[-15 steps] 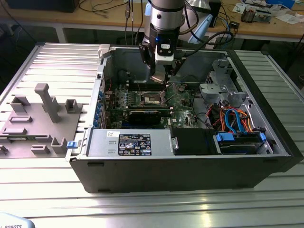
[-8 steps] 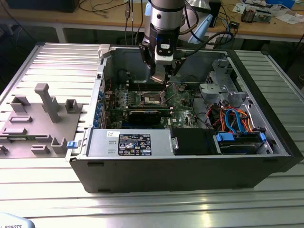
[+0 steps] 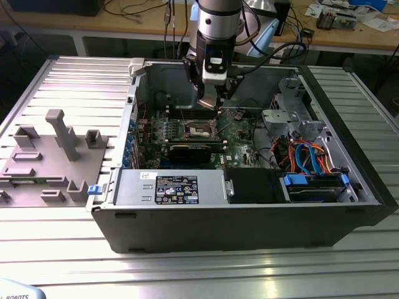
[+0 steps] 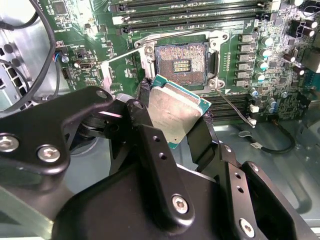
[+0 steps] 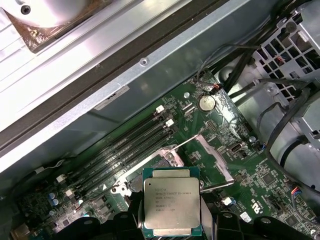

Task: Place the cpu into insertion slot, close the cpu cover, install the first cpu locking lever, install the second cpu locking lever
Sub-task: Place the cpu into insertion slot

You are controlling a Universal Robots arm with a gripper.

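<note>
one cpu [image 4: 177,112], one insertion slot [image 4: 181,62], one gripper [image 4: 175,125] with two black fingers [image 4: 145,130], and two thin wire levers, one [image 4: 125,54] on either side [image 4: 234,105] of the slot and both swung away from it.

the fingers are closed partway, pinching the cpu by two opposite edges. the cpu hangs just short of the slot, near it but not in it, and the slot is bare.

the exterior view takes in the whole open computer case [image 3: 249,224], with the gripper [image 3: 215,103] inside it, close over the slot [image 3: 201,129]. the second wrist view gives the slot's dark pin field and silvery edging. the first wrist view gives the cpu [image 5: 171,207] face on, and the thin metal cover [image 5: 220,185] standing open beside the slot.

the cpu is a flat square with a dull silver top, stepped corners and a green rim.
</note>
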